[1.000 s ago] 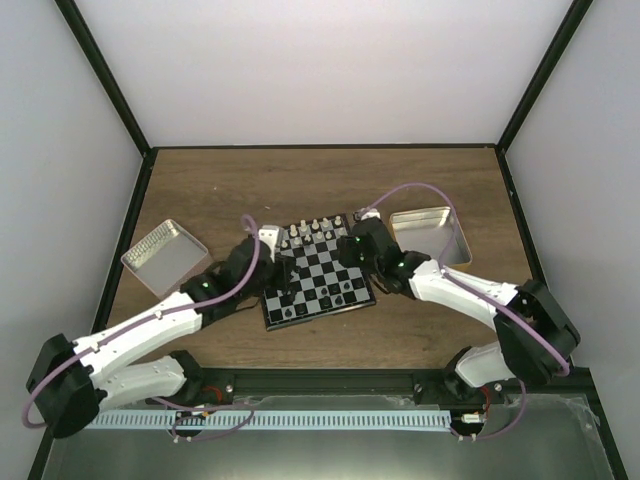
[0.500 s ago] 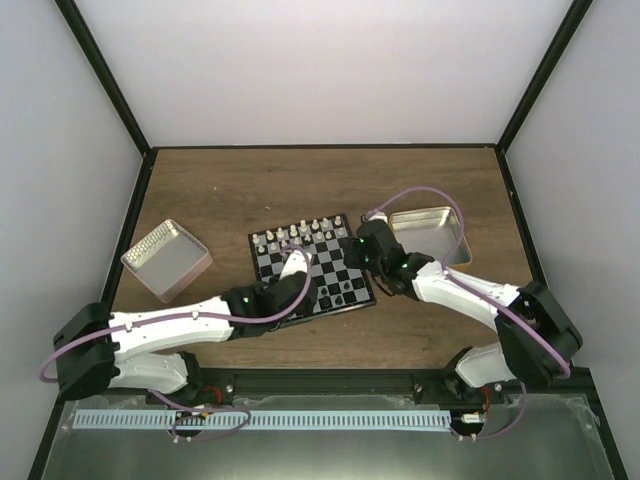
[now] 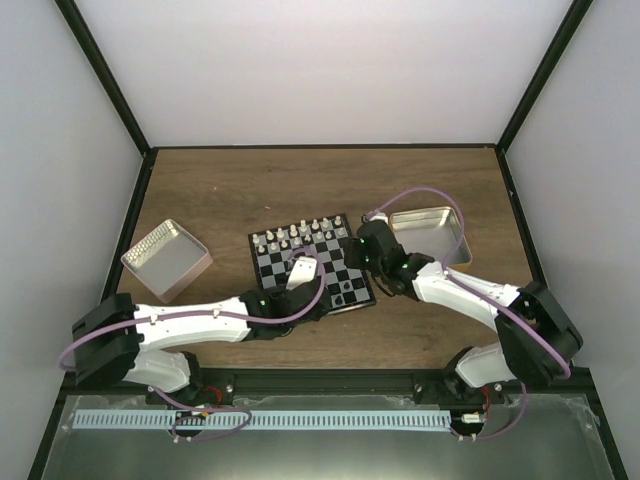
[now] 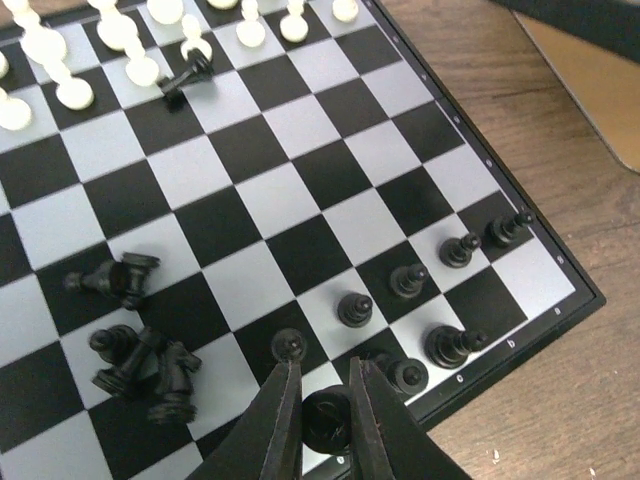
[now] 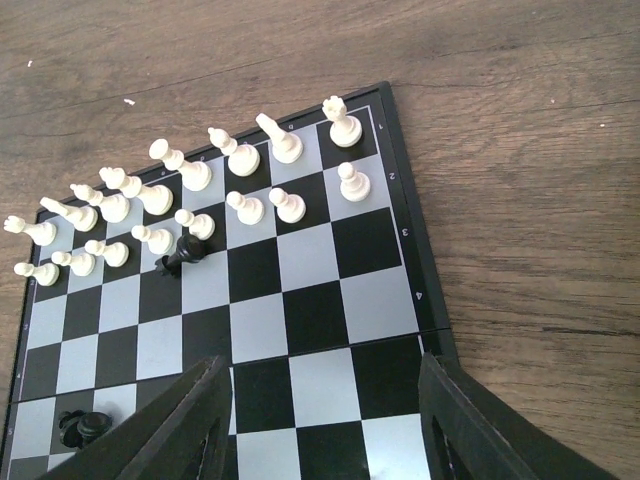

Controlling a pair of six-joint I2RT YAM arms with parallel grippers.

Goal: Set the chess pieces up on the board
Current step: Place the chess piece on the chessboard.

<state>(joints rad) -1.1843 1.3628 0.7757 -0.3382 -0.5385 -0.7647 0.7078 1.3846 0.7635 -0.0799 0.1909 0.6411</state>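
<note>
The left gripper (image 4: 323,372) is pinched tight on a single black piece (image 4: 328,420), at the near edge row of the board (image 4: 250,200) — whether the piece touches its square I cannot tell. Just beyond the fingertips, black pawns (image 4: 408,280) stand upright in a line. To the left, toppled black pieces (image 4: 140,365) lie in a loose heap. A stray black piece (image 5: 180,258) lies tipped against the white pieces (image 5: 200,190) at the far side. The right gripper (image 5: 325,395) hangs above the board with its jaws spread wide, holding nothing. The board sits mid-table (image 3: 300,190), between the left tin (image 3: 165,262) and the right tin (image 3: 430,232).
</note>
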